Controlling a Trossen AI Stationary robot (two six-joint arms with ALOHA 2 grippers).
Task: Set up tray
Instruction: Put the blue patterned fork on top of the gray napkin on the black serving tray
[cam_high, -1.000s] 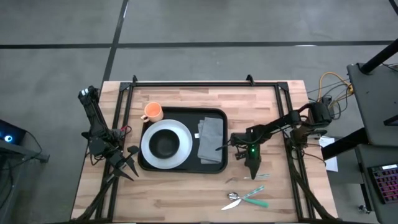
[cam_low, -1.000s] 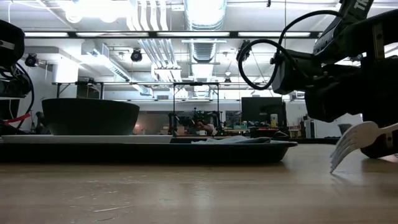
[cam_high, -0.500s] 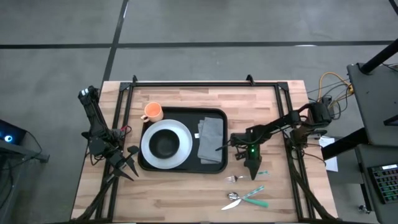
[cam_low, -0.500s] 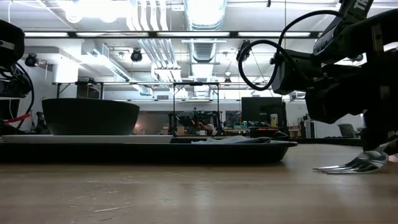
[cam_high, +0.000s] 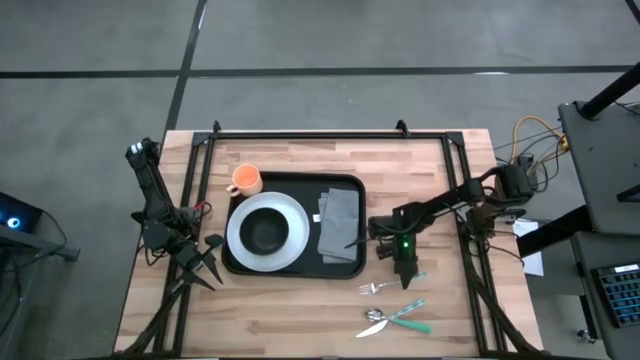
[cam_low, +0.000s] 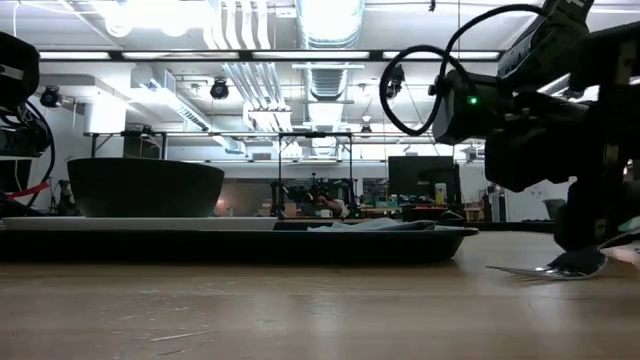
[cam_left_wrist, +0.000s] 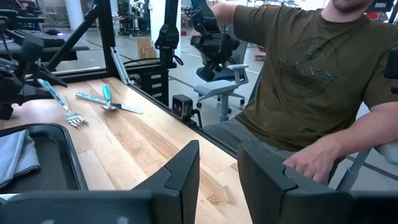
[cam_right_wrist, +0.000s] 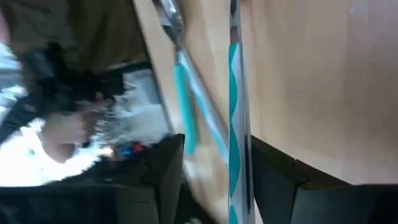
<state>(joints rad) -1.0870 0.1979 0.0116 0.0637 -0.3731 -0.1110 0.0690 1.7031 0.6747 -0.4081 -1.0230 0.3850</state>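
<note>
High view: black tray (cam_high: 345, 265) sat mid-table; right gripper (cam_high: 405, 268) was down over fork (cam_high: 378, 288) beside it. Right wrist view: fingers (cam_right_wrist: 165, 168) straddled teal handle, grip cannot be told. Left gripper (cam_left_wrist: 217, 180) rested, parted

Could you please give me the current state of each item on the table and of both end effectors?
tray: flat on the table, loaded.
white plate: on the tray, black bowl in it.
grey napkin: folded, on the tray.
orange cup: upright, on the tray.
fork: lying on the table, teal handle between the fingers.
spoon and knife: crossed on the table.
right end effector: over the fork's handle.
left end effector: open, empty, parked at the table's left edge.
</note>
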